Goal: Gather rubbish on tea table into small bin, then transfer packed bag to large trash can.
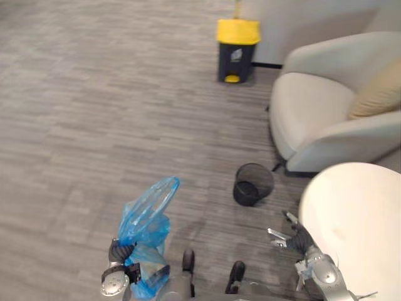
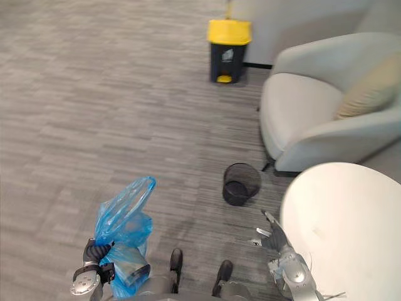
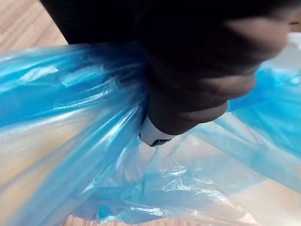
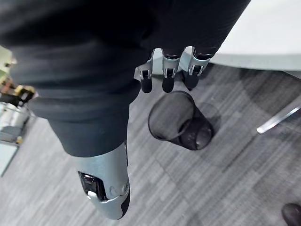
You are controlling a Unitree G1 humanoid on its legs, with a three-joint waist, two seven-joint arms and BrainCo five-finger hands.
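The blue bag [image 1: 145, 222] is gripped at near left by the left hand [image 1: 119, 252], fingers curled round it. The right hand [image 1: 294, 237] is seen with fingers loose, empty, beside the worktop [image 1: 357, 213].

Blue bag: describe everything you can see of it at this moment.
The blue bag is thin, translucent plastic film, crinkled and glossy. Its gathered neck is bunched in the left hand, whose fingers curl round it, at the robot's lower left over the grey carpet. A loose loop of film stands up above the hand, and the fuller body sags beside and below it. The contents cannot be made out.
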